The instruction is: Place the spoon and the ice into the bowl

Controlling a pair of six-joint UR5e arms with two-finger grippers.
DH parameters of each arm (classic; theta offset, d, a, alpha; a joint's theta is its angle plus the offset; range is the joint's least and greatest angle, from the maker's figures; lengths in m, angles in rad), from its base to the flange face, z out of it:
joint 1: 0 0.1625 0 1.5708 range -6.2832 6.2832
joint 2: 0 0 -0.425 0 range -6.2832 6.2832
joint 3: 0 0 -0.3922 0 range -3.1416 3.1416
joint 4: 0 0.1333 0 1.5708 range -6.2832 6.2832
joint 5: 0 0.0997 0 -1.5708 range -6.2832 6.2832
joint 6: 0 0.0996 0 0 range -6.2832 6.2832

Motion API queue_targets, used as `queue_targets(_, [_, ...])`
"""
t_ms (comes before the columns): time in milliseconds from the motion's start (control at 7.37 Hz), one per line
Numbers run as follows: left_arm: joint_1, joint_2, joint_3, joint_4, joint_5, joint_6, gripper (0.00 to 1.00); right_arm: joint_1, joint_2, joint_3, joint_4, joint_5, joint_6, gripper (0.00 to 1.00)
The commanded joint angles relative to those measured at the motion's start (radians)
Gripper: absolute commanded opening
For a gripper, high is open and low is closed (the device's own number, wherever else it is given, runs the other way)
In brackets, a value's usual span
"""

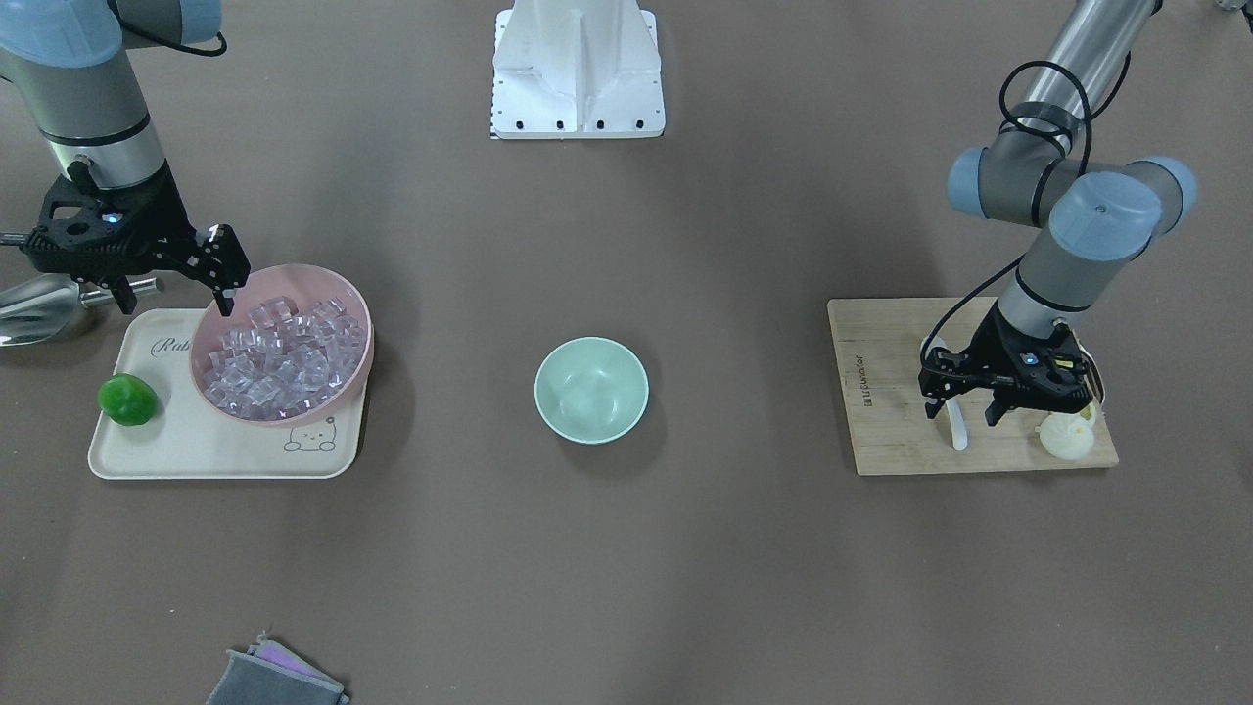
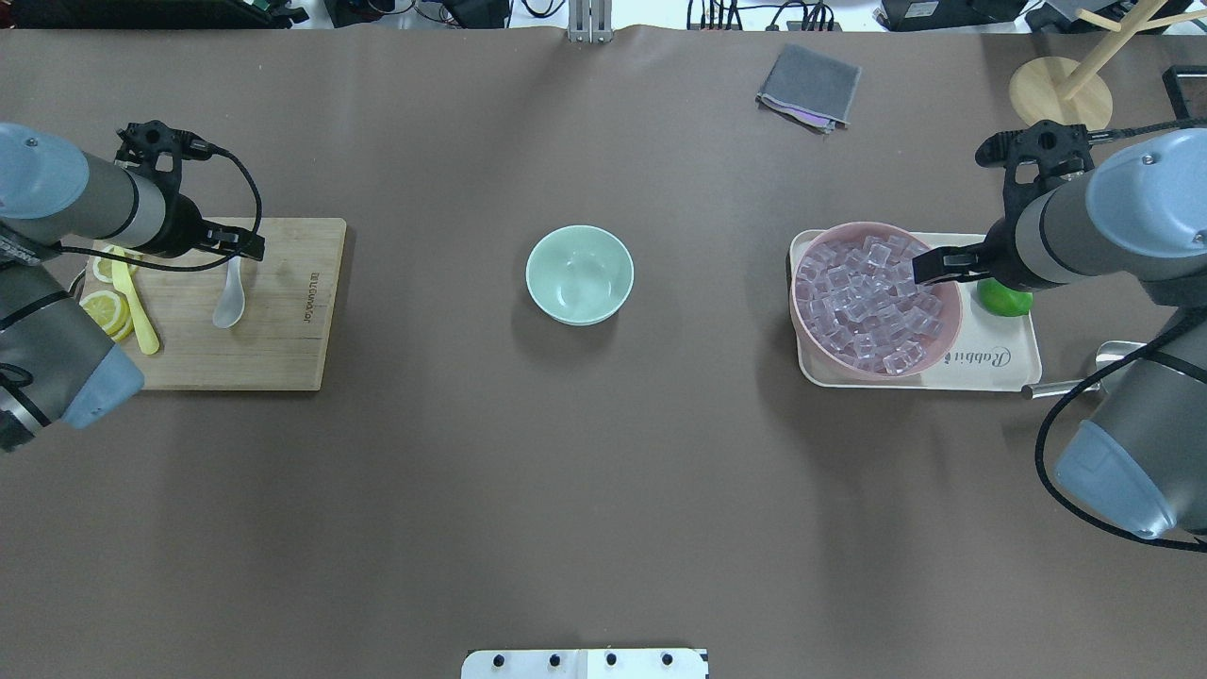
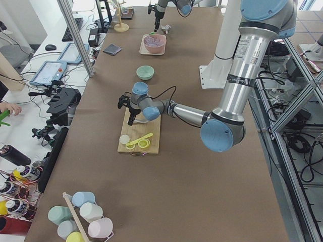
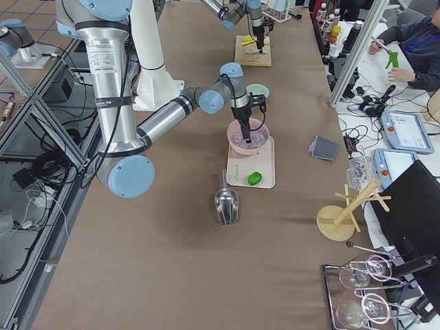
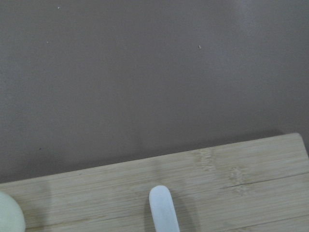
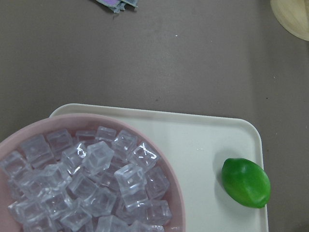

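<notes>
Overhead exterior view puts this at the reaching stage, as I judge it, with nothing picked up yet. The left gripper (image 1: 960, 411) hangs with its jaws apart and empty, directly above the handle of the spoon (image 2: 229, 300). The spoon lies flat on the cutting board (image 2: 283, 311), its scoop toward the robot. Lemon slices (image 2: 104, 309) and a yellow utensil (image 2: 137, 316) lie just to its left. The next move calls for a straight drop and a close across that slim, glossy handle, which sits low on the wood and may slip. The right gripper (image 1: 176, 292) looks spread wide and holds nothing. One of its fingers hovers over the right side of the heap of ice (image 2: 863, 302) in the pink bowl (image 2: 952, 325), which stands on a tray (image 2: 1000, 372) beside a lime (image 6: 245, 182). A steel scoop (image 4: 225, 203) lies off the tray near the robot. This gripper needs to single out one cube from the crowded pile. The green bowl (image 2: 579, 274) stands empty at the table's middle, well apart from both grippers, right of the spoon and left of the ice.
</notes>
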Motion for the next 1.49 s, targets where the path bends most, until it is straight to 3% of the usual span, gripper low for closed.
queue_targets(0, [0.005,0.001,0.002,-0.009,0.003,-0.006,0.34,-0.003,0.001,-0.001,0.0,-0.002,0.0,0.98])
queue_targets(136, [0.005,0.001,0.002,-0.009,0.003,-0.007,0.2,-0.003,0.001,0.001,0.0,-0.002,0.0,0.99])
queue_targets(407, [0.005,0.006,-0.006,-0.011,0.003,-0.005,0.03,-0.003,0.001,0.01,0.001,-0.002,0.0,0.99])
queue_targets(814, [0.005,0.0,-0.091,0.005,-0.008,-0.095,0.0,-0.003,-0.002,-0.001,0.003,-0.002,-0.003,0.99])
queue_targets(1086, [0.013,-0.032,-0.142,-0.008,0.001,-0.392,0.0,-0.01,0.03,-0.026,0.027,0.001,-0.011,0.99])
queue_targets(1357, [0.06,-0.095,-0.203,-0.002,0.019,-0.601,0.0,-0.018,0.099,-0.115,0.133,0.001,0.004,0.98])
